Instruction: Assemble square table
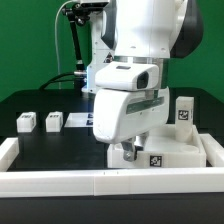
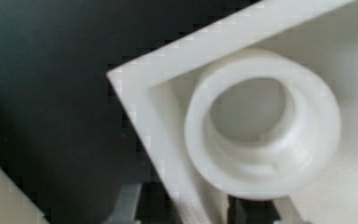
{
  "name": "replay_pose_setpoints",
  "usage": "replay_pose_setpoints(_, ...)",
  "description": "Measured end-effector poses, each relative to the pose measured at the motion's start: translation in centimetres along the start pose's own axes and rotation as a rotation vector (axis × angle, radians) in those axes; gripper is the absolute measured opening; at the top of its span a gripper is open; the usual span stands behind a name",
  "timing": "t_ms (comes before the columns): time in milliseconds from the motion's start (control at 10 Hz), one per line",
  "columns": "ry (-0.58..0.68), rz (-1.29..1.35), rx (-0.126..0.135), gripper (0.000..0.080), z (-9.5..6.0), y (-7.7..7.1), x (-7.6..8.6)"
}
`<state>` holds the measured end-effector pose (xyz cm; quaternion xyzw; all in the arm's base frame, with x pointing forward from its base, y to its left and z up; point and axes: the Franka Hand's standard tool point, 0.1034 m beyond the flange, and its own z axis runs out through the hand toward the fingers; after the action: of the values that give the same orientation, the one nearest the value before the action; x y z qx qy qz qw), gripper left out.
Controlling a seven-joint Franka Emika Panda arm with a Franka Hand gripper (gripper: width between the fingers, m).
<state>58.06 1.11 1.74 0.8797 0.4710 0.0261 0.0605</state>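
The gripper (image 1: pixel 126 150) is pinched shut on the raised rim of the square table top (image 1: pixel 190 152), beside a round socket (image 2: pixel 256 120). The top lies on the black surface (image 1: pixel 60 145) at the exterior view's right. Two small legs (image 1: pixel 27 122) lie well apart from it at the left, and an upright leg (image 1: pixel 183 110) stands in its back right corner.

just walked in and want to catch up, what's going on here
The Panda arm is working on the square table's tabletop. Its gripper is down at one corner, shut, apparently pinching the raised rim beside a round socket that is empty. A first leg and second leg sit loose on the exterior view's left, and a third leg stands upright on its right.
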Motion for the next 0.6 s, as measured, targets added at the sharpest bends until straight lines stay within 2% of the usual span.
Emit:
replay_pose_setpoints(300,0.0,0.0,0.0,0.0141,0.0,0.0,0.0)
replay_pose_setpoints(400,0.004,-0.085,-0.006,0.0141,0.1,0.3,-0.1)
replay_pose_setpoints(600,0.007,-0.147,-0.015,0.0139,-0.1,0.8,1.1)
